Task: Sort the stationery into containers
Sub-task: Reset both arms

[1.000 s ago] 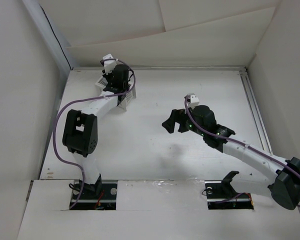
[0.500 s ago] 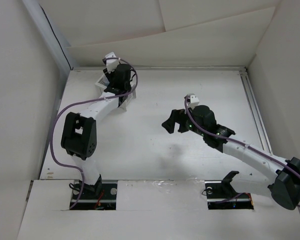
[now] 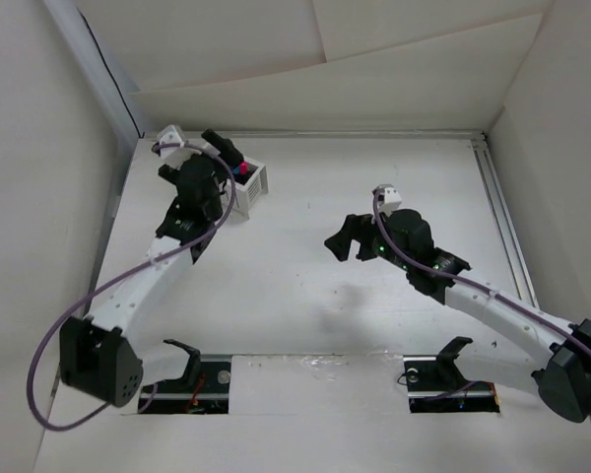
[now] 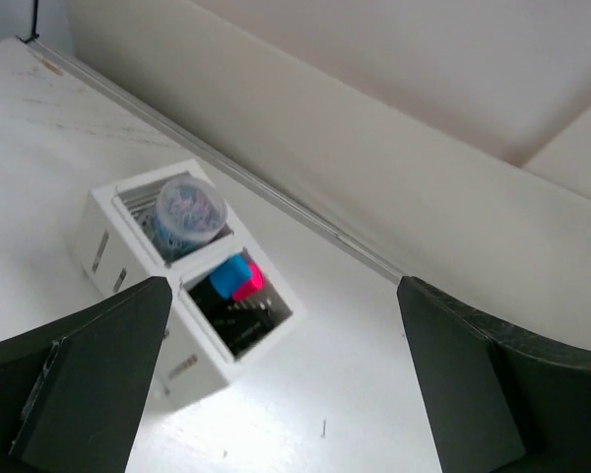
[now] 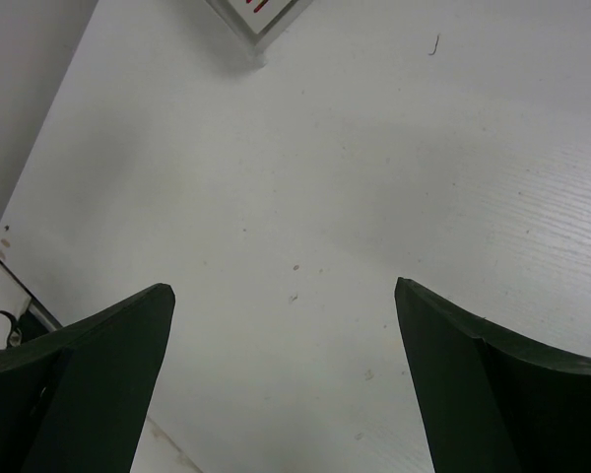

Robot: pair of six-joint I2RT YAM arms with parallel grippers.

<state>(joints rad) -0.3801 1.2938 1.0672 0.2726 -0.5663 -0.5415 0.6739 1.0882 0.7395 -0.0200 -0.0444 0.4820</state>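
While organiser (image 3: 254, 189) sits near far-left table (image 3: 295, 291) corner, right gripper (image 3: 343, 239) central.

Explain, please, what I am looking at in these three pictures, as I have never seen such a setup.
These are two robot arms bolted at the near edge of a white table. The wide picture comes from a fixed camera above and behind them. The other two come from a small camera on each wrist, so the dark shapes at the bottom corners are that arm's own fingers. The left end effector is open, near a white organiser box with two compartments: one holds a clear round tub of small coloured things, the other a blue stick and a pink stick. The right end effector is open over bare table. Neither holds anything.
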